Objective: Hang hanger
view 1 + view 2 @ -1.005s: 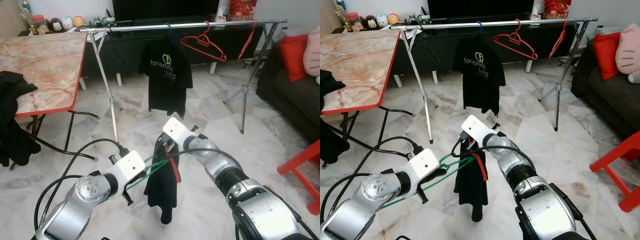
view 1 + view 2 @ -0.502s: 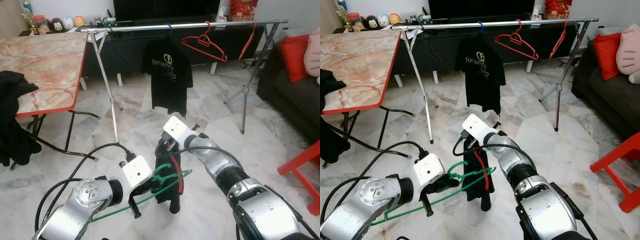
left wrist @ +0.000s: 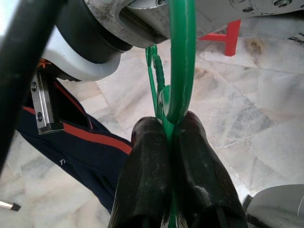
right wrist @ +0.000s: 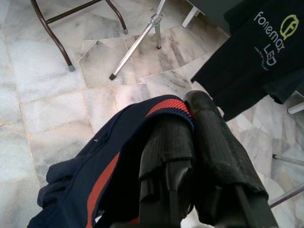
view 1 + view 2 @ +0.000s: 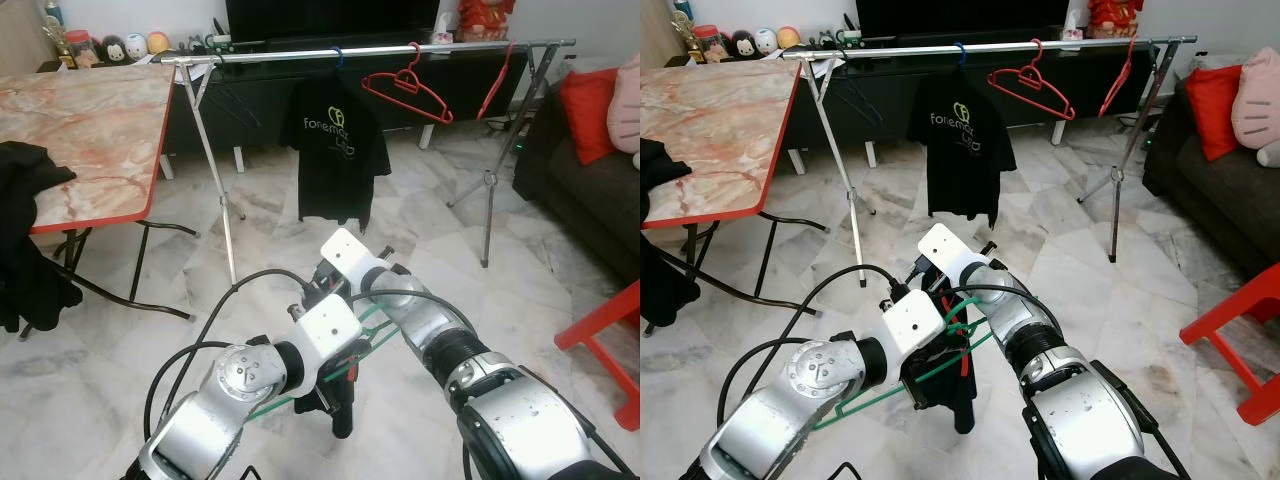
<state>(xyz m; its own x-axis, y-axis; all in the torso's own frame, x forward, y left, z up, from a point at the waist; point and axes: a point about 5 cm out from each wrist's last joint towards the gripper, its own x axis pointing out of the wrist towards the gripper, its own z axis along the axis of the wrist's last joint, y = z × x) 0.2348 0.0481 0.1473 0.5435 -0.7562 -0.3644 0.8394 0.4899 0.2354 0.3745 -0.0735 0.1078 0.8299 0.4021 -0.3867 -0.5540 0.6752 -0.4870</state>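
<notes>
A green wire hanger [image 3: 183,57] is pinched in my left gripper [image 3: 167,128], which is shut on its wire. My right gripper [image 4: 192,107] is shut on a dark navy garment [image 4: 104,156] with a red stripe. Both grippers meet low over the marble floor, the left just under the right. The hanger's hook [image 5: 958,308] lies against the right wrist, and the garment [image 5: 343,410] droops below both. Behind stands a metal clothes rail [image 5: 400,50] carrying a black T-shirt [image 5: 335,150] and two red hangers [image 5: 405,88].
A red-edged marble-top folding table [image 5: 80,130] with black cloth [image 5: 25,200] draped over it stands at the left. A dark sofa [image 5: 590,190] with a red cushion [image 5: 590,110] and a red stool [image 5: 610,330] sit at the right. The rail's legs [image 5: 225,220] spread onto the floor.
My left gripper has carried the green hanger up and right, close under the right gripper and against the garment. The right gripper has stayed nearly still.
</notes>
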